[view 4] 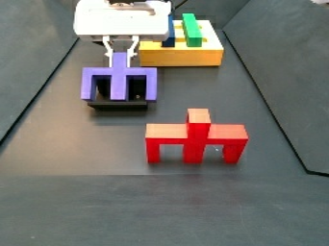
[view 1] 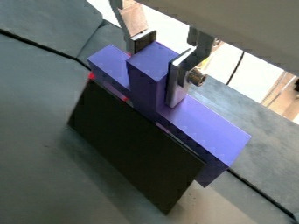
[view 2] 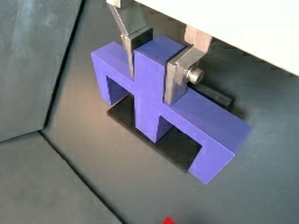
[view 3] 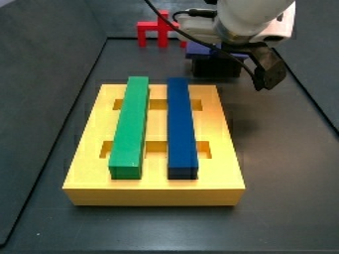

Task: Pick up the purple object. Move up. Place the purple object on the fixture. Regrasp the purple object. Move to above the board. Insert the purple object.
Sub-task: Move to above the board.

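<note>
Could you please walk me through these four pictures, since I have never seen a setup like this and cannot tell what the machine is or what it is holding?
This is one robot arm with a two-finger gripper. Two cameras sit on its wrist and look down past the fingers; two others stand beside the table. In both wrist views the silver fingers flank the upright stem of the purple object, which sits on the fixture, a small black block. Whether they press the stem or only stand beside it, I cannot tell. In a side view, the gripper hangs over that spot. Also on the dark floor are the board, a yellow slab carrying a green bar and a blue bar, and a loose red piece.
</note>
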